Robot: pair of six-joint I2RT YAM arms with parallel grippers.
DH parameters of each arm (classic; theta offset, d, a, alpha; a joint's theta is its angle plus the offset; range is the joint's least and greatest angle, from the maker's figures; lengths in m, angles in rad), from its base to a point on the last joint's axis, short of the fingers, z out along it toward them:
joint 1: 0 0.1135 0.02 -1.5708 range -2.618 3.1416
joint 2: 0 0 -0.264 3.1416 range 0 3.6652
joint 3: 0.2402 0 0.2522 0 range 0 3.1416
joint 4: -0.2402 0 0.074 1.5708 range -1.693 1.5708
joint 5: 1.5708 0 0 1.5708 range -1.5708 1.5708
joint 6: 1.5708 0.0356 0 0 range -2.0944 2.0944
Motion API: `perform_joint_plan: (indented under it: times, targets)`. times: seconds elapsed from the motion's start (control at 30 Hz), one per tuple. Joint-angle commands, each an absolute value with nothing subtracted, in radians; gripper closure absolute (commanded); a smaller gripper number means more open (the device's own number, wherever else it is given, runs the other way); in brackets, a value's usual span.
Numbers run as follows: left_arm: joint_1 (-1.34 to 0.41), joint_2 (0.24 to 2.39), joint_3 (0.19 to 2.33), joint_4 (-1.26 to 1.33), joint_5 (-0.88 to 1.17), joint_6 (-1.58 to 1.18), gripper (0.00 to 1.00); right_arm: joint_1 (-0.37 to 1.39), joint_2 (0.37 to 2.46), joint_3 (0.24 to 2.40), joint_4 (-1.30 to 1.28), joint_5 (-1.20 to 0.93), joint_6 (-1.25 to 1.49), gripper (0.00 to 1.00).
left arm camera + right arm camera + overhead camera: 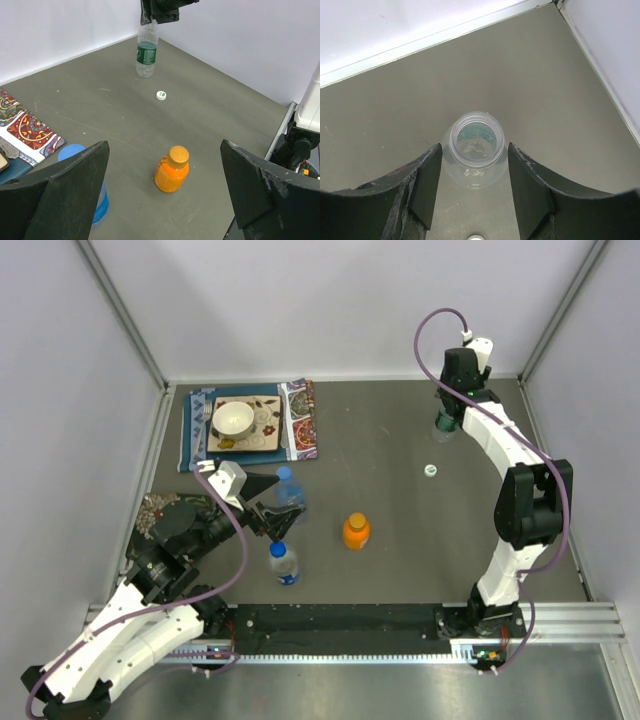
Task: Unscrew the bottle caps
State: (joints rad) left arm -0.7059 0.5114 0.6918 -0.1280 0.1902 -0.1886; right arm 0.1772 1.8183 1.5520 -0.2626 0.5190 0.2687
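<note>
Left gripper [164,147] fingers fill its wrist view, spread wide and holding nothing. The orange bottle [171,170] stands upright dead ahead between them, orange cap [178,155] on. A blue cap [75,151] on a second bottle peeks past the finger at 9 o'clock. From above I read the orange bottle at 3 o'clock of this gripper, so the left arm is much the nearer. Right gripper [475,150] hangs open astride the greenish bottle [475,167], whose axis is vertical and neck bare. I cannot tell whether the pads touch it. In the overhead view the white cap [430,471] lies loose at about 6 o'clock of that bottle. Its green label [146,54] is unreadable, and no brand is legible anywhere.
</note>
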Motion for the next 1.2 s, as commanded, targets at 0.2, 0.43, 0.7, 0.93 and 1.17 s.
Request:
perform_joint_plan:
  times: [0.2,0.43,0.7,0.93,1.17]
  targets:
    - [-0.706,0.511,0.684,-0.08,0.201,-0.198,0.02,0.189,1.767,1.582,-0.255,0.52,0.261,0.43]
    - [-0.707,0.508,0.684,-0.08,0.201,-0.198,0.02,0.189,1.758,1.58,-0.253,0.523,0.262,0.24]
    - [-0.707,0.506,0.684,-0.08,0.206,-0.198,0.02,0.19,1.755,1.583,-0.256,0.519,0.261,0.25]
    - [-0.707,0.511,0.686,-0.08,0.206,-0.199,0.01,0.189,1.755,1.58,-0.256,0.511,0.261,0.38]
    - [-0.707,0.511,0.687,-0.08,0.209,-0.199,0.02,0.19,1.756,1.583,-0.256,0.511,0.258,0.42]
